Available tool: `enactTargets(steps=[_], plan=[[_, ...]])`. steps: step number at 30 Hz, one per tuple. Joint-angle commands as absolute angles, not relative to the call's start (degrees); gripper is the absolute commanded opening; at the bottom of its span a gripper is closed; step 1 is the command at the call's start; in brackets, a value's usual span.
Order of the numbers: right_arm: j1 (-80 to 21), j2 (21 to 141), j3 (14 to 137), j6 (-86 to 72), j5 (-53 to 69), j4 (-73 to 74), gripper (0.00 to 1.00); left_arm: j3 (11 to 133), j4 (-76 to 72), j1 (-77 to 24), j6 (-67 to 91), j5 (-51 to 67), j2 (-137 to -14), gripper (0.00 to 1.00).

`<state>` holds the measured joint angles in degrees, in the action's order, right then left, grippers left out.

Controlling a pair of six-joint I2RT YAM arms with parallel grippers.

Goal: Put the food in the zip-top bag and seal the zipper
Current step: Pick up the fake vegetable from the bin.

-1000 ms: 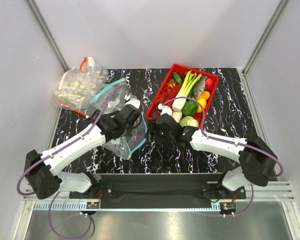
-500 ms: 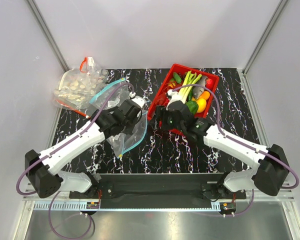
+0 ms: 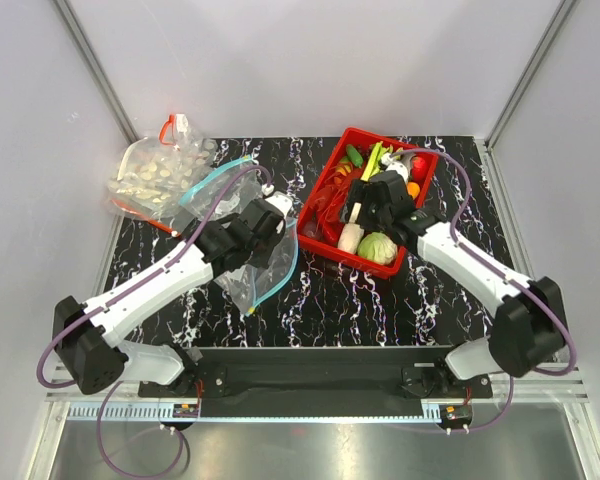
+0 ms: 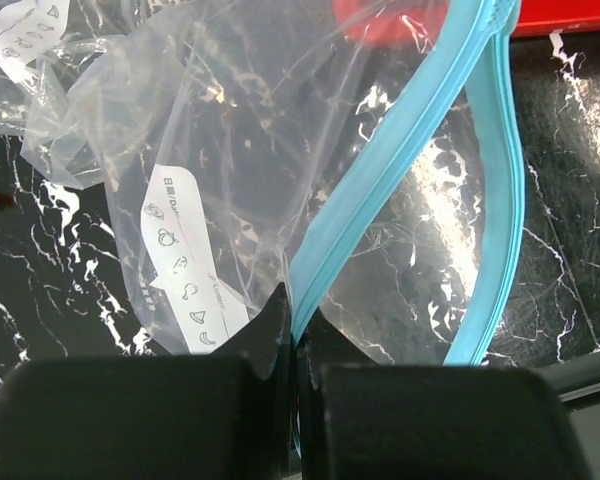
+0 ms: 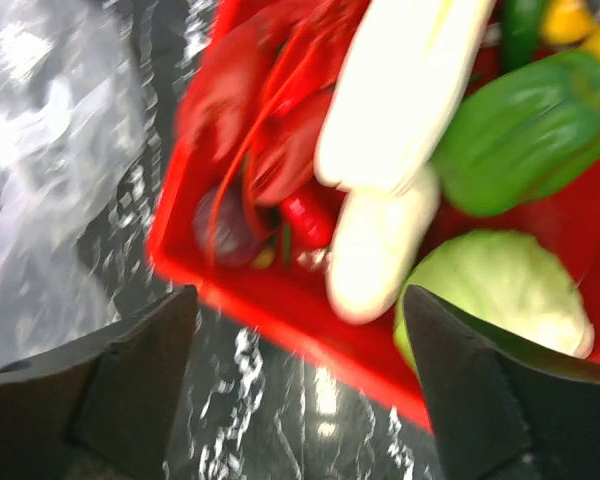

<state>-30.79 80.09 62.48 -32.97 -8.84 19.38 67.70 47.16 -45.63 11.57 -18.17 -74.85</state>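
Observation:
The clear zip-top bag (image 3: 252,272) hangs from my left gripper (image 3: 273,232), its mouth gaping. In the left wrist view that gripper (image 4: 298,322) is shut on the teal-blue zipper (image 4: 380,170), next to the bag's white label (image 4: 180,270). The food lies in a red basket (image 3: 325,243): a leek (image 3: 373,160), a white radish piece (image 3: 351,238) and a round green vegetable (image 3: 378,247). My right gripper (image 3: 365,205) hovers over the basket, open and holding nothing. In its wrist view the right gripper (image 5: 298,300) stands above the basket's near wall, with two white pieces (image 5: 375,250) just beyond.
A second clear bag (image 3: 155,175) with a red zipper and small white pieces lies at the back left. The basket also holds a green pepper (image 5: 520,130), red produce (image 5: 270,140) and yellow pieces. Black marble tabletop (image 3: 320,300) lies between bag and basket.
My right gripper moved from above the table in front of the basket to over the basket and opened wider. The left gripper kept its grip on the zipper, and the bag shifted slightly.

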Motion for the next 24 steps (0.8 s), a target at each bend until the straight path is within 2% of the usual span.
enactTargets(steps=[1,5,9,13,16,19,20,21,23,24], plan=[[-28.66,84.36,67.05,-32.87,-13.09,20.3,0.93,66.71,43.42,-45.0,11.08,-16.35,-74.71,0.0],[-27.42,91.73,73.19,-34.45,-14.76,20.83,0.95,66.8,44.74,-44.82,10.9,-19.24,-74.18,0.0],[-26.55,99.39,81.2,-38.58,-20.65,28.64,0.94,65.92,43.95,-44.74,10.72,-20.74,-71.81,0.0],[-26.28,102.65,82.27,-40.95,-22.66,27.07,0.93,64.95,43.16,-44.74,10.55,-21.62,-70.14,0.0],[-26.28,104.76,82.53,-43.85,-27.15,27.77,0.9,64.86,43.59,-44.74,10.72,-22.41,-69.96,0.0],[-26.02,106.78,82.18,-44.03,-26.54,25.93,0.88,64.86,43.95,-44.74,10.9,-23.11,-69.87,0.0],[-26.02,107.92,82.53,-43.95,-26.46,25.93,0.85,64.78,43.95,-44.82,10.99,-23.29,-69.79,0.0],[-26.02,108.19,82.62,-43.77,-26.02,25.58,0.77,64.69,43.95,-44.74,10.99,-23.2,-69.61,0.0],[-26.02,107.76,82.44,-43.77,-25.84,25.93,0.7,64.69,43.86,-44.82,11.07,-23.29,-69.52,0.0],[-26.02,106.97,81.92,-43.77,-25.75,25.58,0.61,64.51,43.94,-44.82,11.07,-23.29,-69.61,0.0]])
